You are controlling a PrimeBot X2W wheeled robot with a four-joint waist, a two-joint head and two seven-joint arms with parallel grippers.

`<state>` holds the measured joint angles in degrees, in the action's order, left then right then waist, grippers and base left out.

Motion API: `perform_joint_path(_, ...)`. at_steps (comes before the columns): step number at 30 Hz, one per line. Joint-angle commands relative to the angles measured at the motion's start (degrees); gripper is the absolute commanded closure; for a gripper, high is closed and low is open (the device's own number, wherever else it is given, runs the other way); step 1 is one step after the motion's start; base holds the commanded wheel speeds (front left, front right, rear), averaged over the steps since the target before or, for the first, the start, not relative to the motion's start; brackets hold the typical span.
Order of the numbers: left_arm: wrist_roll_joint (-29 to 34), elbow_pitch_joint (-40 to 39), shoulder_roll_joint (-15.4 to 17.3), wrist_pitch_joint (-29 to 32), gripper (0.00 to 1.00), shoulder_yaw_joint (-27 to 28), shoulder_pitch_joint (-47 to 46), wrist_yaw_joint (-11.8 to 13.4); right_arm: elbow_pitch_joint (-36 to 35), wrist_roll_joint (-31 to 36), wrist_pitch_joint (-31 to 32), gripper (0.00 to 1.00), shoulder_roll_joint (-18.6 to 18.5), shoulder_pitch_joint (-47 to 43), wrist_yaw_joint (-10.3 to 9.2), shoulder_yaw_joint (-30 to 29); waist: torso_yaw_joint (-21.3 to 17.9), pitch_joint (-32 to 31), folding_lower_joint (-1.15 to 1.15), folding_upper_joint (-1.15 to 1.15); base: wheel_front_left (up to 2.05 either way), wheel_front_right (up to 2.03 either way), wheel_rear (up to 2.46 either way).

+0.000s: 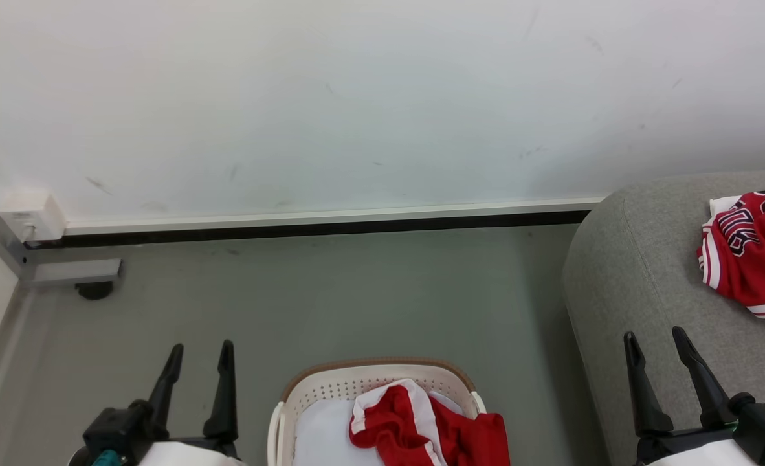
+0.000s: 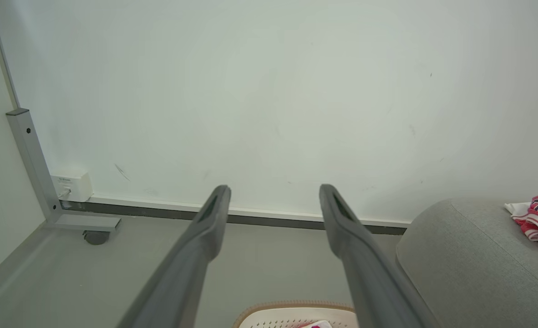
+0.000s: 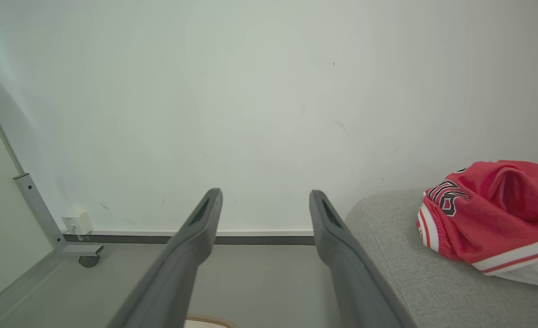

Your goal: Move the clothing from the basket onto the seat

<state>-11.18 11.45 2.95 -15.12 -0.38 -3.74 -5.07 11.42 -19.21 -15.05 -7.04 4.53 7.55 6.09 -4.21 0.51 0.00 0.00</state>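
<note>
Across the back of the scene stands a pale, lightly scuffed wall (image 1: pixel 356 97), meeting a grey-green floor (image 1: pixel 356 298) along a white and dark skirting strip. At the right, the seat (image 1: pixel 641 272) bulges into the head view, its rounded grey woven corner close to the basket. On its top, well towards the right edge, lies a crumpled red jersey (image 1: pixel 754 259) with white stripes and black-and-white numerals.

Low in the middle of the head view, the basket (image 1: pixel 331 385) sits on the floor between the two arms, its brown rim and perforated cream wall facing the wall. A second red garment (image 1: pixel 421 433) with white trim lies bunched inside it, partly draped over the right side of the rim. It rests on a pale pad (image 1: pixel 324 427).

The left gripper (image 1: pixel 201 345) is at the lower left, over bare floor beside the basket. Its two dark fingers point up the view, apart and holding nothing. The right gripper (image 1: pixel 653 332) mirrors it at the lower right, over the seat's front edge, fingers likewise spread and empty. Both wrist views show each pair of fingers well parted and aimed level at the wall. Pale forearm ends show just behind both grippers.

At the far left, a grey metal frame foot (image 1: pixel 65 270) rests on a small dark caster (image 1: pixel 94 290), beside a white wall box (image 1: pixel 30 217).
</note>
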Motion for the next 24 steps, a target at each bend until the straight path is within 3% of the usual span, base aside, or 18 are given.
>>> perform_joint_path(1,0.3,0.2,0.1,0.0,0.00,0.2,-0.1,-0.2,0.3,0.6,-0.2,0.00,0.0,0.5,-0.13,-0.1,0.0,0.0,0.00,0.00,0.00,0.00,0.00)
perform_joint_path(13,-0.3,0.5,0.0,0.0,0.00,-0.3,-0.3,-0.1,0.9,0.2,-0.2,0.00,0.4,1.2,-0.13,0.4,-1.2,0.5,0.00,0.00,0.00,0.00,0.00)
perform_joint_path(24,0.9,1.4,0.0,0.0,0.00,-1.3,-3.5,-0.5,0.0,-2.9,-0.1,0.00,-0.8,5.9,-0.13,1.3,-6.0,6.2,0.00,0.00,0.00,0.00,0.00)
